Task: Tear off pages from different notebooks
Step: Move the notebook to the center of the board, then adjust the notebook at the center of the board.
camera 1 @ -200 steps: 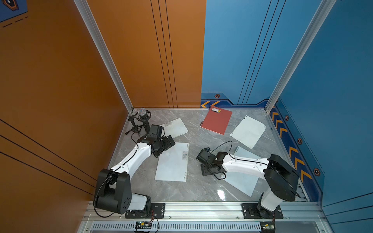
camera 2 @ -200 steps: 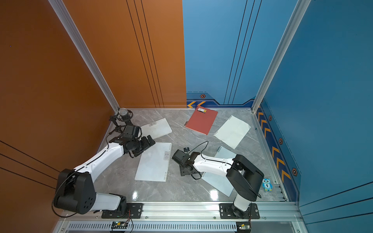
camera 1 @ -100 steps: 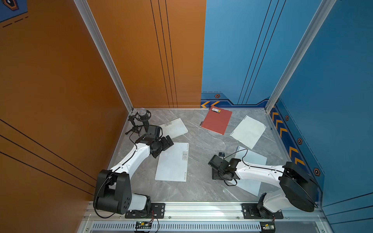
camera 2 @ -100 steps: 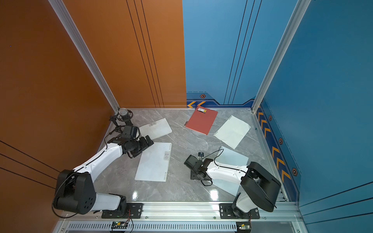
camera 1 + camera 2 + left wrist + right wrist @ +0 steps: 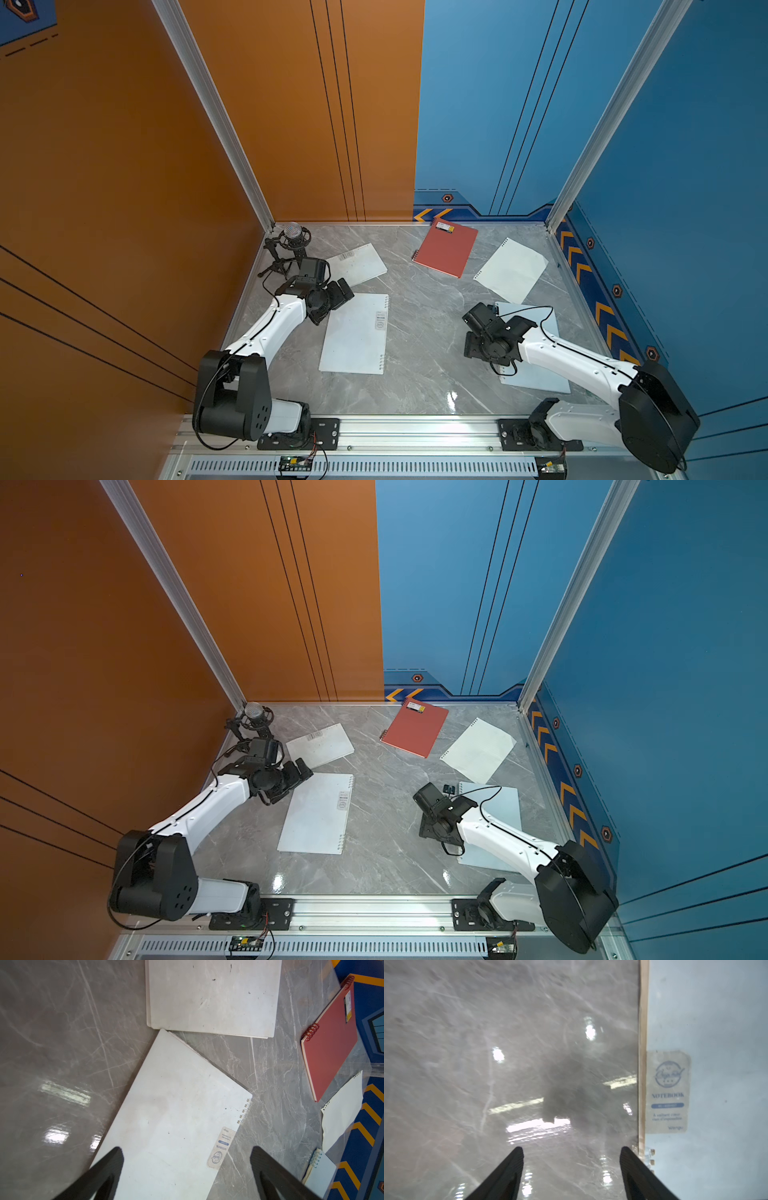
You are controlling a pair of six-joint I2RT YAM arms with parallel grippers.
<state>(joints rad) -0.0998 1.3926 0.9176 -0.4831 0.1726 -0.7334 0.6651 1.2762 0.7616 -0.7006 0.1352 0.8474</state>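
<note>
Four notebooks lie on the grey marble floor: a red notebook [image 5: 446,249] at the back, a small frosted notebook [image 5: 357,264], a large frosted notebook [image 5: 355,332] in the middle, and a pale blue notebook [image 5: 536,332] partly under my right arm. One loose page [image 5: 511,270] with punched holes rests at the back right. My left gripper [image 5: 345,291] [image 5: 187,1150] hangs open above the far corner of the large frosted notebook [image 5: 166,1115]. My right gripper [image 5: 471,351] [image 5: 571,1149] is open over bare floor, beside the spiral edge of the pale blue notebook [image 5: 716,1043].
A microphone on a small tripod [image 5: 291,245] stands in the back left corner, close behind my left wrist. Orange and blue walls enclose the floor on three sides. An aluminium rail [image 5: 415,432] runs along the front edge.
My right arm has swung rightward from the middle of the floor to the pale blue notebook's edge, and its jaws have spread wider. The left arm has barely moved.
</note>
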